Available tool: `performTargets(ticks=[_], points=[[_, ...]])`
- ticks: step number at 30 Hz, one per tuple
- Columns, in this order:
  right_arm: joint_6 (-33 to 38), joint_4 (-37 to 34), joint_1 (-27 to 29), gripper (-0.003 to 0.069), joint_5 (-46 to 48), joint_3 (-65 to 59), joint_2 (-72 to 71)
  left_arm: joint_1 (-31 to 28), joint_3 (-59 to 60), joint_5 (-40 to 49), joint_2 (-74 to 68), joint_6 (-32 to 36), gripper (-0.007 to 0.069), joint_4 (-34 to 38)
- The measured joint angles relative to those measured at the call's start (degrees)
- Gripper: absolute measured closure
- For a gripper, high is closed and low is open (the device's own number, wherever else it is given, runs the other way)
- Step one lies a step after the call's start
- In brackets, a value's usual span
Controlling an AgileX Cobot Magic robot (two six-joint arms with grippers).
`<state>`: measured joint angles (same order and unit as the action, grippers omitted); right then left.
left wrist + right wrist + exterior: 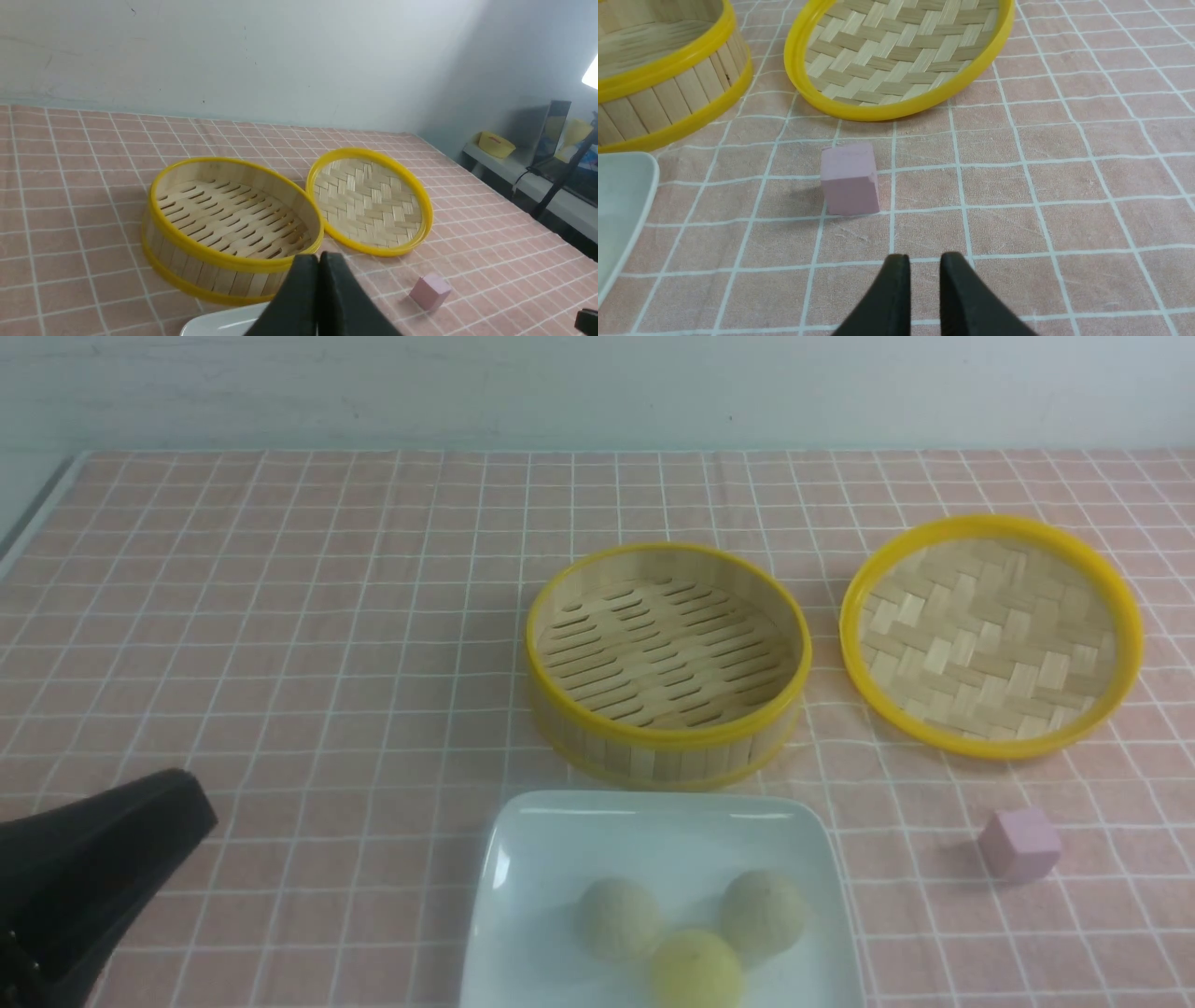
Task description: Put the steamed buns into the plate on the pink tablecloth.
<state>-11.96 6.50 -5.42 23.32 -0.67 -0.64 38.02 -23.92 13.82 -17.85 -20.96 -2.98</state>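
Steamed buns (695,971) plated, we judged; a clean retreat remained.
Front: all three sat inward of the plate's (527,868) far edge; rising before withdrawing suited us. Left wrist: our left gripper (311,257) was closed. Right wrist: our right gripper (923,257) was parted, empty.

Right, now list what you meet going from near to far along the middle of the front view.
Yellow bun → cream bun → bamboo steamer → wall.
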Motion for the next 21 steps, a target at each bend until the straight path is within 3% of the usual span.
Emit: performTargets(ticks=[5,7,9,12,16,21], points=[[0.0,0.0,0.0,0.0565,0.0,0.0,0.0,-5.1,3.6,3.2,0.6,0.0,0.0604,-1.8],[0.0,0.0,0.0,0.056,0.0,0.0,0.0,-12.4,7.8,3.7,2.2,0.0,0.0601,-3.5],[0.0,0.0,0.0,0.0559,0.0,0.0,0.0,-15.4,9.6,3.9,3.3,0.0,0.06,-4.2],[0.0,0.0,0.0,0.0552,0.0,0.0,0.0,-26.2,16.7,4.0,8.3,0.1,0.0598,-5.0],[0.0,0.0,0.0,0.0545,0.0,0.0,0.0,-35.2,22.9,4.2,12.9,0.0,0.0595,-5.5],[-0.3,0.0,0.0,0.0544,0.0,0.0,0.0,-39.5,25.4,5.3,18.0,0.0,0.0592,-6.2]])
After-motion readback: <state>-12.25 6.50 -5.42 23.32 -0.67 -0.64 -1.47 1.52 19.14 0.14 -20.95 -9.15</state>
